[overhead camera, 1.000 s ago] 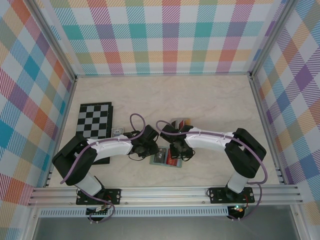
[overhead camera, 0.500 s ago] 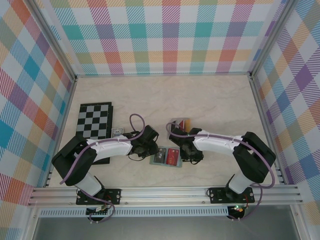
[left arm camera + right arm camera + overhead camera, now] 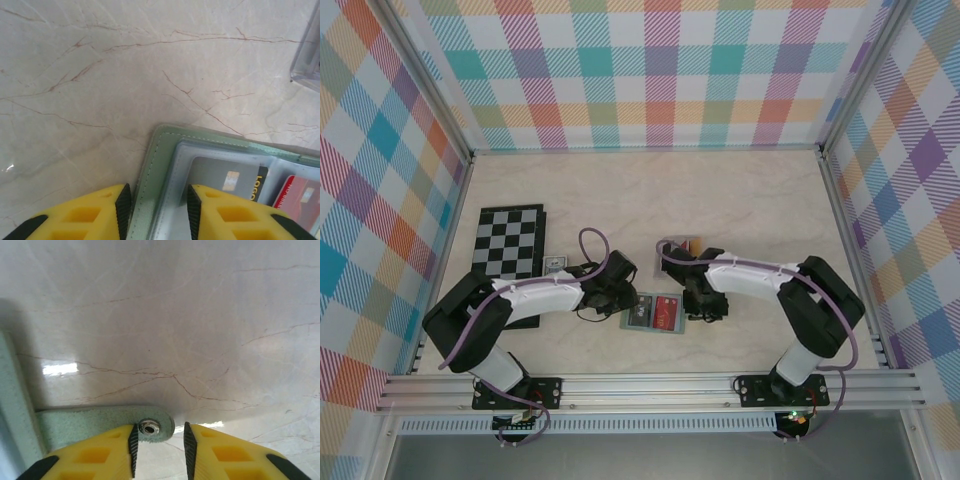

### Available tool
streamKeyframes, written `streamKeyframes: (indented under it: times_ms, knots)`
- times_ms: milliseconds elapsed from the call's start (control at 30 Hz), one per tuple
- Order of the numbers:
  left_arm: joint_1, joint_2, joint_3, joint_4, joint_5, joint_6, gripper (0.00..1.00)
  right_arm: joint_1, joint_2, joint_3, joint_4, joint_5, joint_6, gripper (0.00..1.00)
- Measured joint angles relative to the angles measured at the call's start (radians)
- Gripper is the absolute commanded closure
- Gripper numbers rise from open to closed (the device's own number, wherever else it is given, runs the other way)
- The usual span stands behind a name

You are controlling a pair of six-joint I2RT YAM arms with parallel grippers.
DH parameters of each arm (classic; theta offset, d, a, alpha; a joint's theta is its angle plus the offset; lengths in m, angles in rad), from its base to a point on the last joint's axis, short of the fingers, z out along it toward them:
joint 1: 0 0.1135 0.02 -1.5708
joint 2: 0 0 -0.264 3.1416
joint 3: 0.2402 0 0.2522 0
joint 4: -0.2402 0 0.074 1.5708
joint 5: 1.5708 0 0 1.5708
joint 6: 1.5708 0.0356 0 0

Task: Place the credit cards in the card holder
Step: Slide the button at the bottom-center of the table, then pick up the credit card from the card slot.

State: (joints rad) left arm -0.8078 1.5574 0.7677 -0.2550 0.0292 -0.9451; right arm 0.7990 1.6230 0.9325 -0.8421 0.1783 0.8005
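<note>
**Card holder** (image 3: 652, 329): sage-green with a stitched edge, lying open and flat on the pale marbled tabletop (image 3: 100, 75). Near the front, between the two arms in the overhead view. Clear sleeve pockets facing up.

**Credit cards, in the holder:** dark grey card (image 3: 225, 177) printed "LOGO" in the left pocket. Red card (image 3: 300, 195) just beside it in the right pocket.

**Credit cards, elsewhere:** red and orange-tan edges (image 3: 685, 245) in the clear tray (image 3: 307, 60), near the holder on its far side. Count not readable.

**Left fingers** (image 3: 156, 202): yellow with black pads, partly open, astride the holder's left edge. One finger over bare tabletop, the other over the sleeve by the grey card. Nothing pinched between them.

**Right fingers** (image 3: 159, 440): yellow, narrowly parted, low over the tabletop at the holder's right side. Green strap tab (image 3: 90, 425) with metal snap (image 3: 148, 427) lying flat in the gap, passing under one finger, its rounded end apart from the other pad. No grip visible.

**Chessboard** (image 3: 510, 240): black and white, at far left, well apart from the holder.
</note>
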Motion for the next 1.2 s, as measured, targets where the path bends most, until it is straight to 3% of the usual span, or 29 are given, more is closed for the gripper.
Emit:
streamKeyframes:
  times_ms: [267, 467, 633, 867, 1200]
  knots:
    - [0.008, -0.068, 0.080, -0.052, -0.002, 0.047, 0.40, -0.168, -0.209, 0.113, 0.022, -0.083, -0.143, 0.59]
    - [0.087, 0.053, 0.286, -0.060, 0.035, 0.103, 0.37, -0.306, -0.164, 0.231, 0.022, -0.081, -0.237, 0.56]
    - [0.120, 0.205, 0.420, -0.066, 0.081, 0.137, 0.37, -0.327, -0.075, 0.302, 0.020, -0.082, -0.279, 0.55]
    - [0.125, 0.340, 0.526, -0.087, 0.129, 0.169, 0.41, -0.328, 0.006, 0.332, 0.025, -0.087, -0.295, 0.54]
    - [0.127, 0.398, 0.565, -0.098, 0.148, 0.178, 0.65, -0.328, 0.084, 0.379, 0.029, -0.111, -0.319, 0.53]
